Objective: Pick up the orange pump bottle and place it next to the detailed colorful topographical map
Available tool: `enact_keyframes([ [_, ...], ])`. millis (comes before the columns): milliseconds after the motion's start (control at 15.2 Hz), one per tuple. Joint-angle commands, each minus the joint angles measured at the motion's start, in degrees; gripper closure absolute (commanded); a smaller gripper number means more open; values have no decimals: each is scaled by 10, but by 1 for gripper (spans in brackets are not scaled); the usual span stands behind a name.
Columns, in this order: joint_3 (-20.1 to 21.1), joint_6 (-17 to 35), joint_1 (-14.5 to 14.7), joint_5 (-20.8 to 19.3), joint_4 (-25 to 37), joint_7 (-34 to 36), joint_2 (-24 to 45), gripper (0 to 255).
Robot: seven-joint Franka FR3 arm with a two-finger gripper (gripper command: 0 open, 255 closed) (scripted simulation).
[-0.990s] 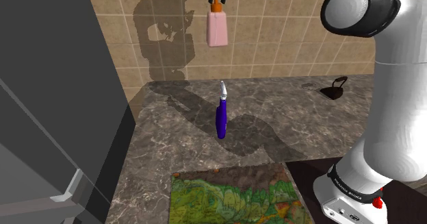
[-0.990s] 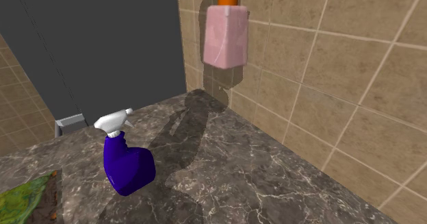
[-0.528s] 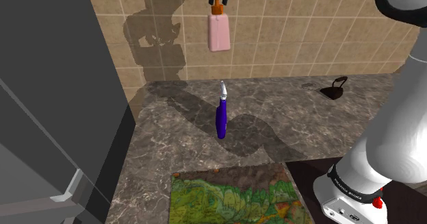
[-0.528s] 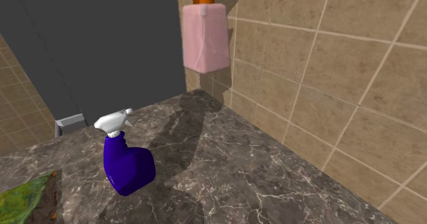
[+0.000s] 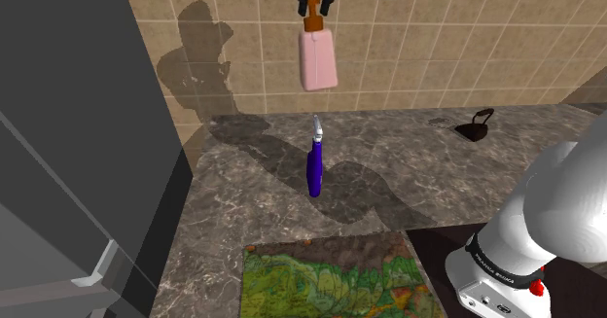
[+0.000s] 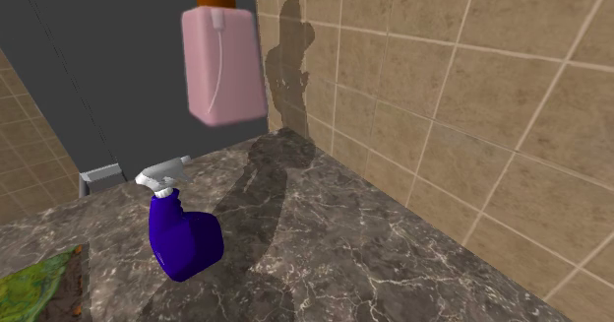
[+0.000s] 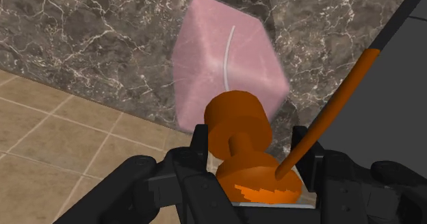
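Pink pump bottle [image 5: 318,58] hung high above the back edge of the worktop [image 5: 409,170], our gripper [image 5: 313,3] clamped only on its orange neck, so we worried it'd swing loose or clip the sprayer [image 5: 313,165].

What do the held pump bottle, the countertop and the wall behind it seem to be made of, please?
Pump bottle: pink translucent body, likely plastic, its inner tube showing through; matte orange pump. Countertop: dark veined stone, marble-like, pale veins. Wall: tan tiles with visible grout lines.
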Motion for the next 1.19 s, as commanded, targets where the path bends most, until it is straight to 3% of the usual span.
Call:
enact_keyframes([
  [0, 11, 1, 9, -1, -30, 20, -29, 255],
  [528, 64, -1, 42, 6, -135, 105, -135, 255],
  [1122, 136, -22, 80, 30, -195, 208, -217, 255],
])
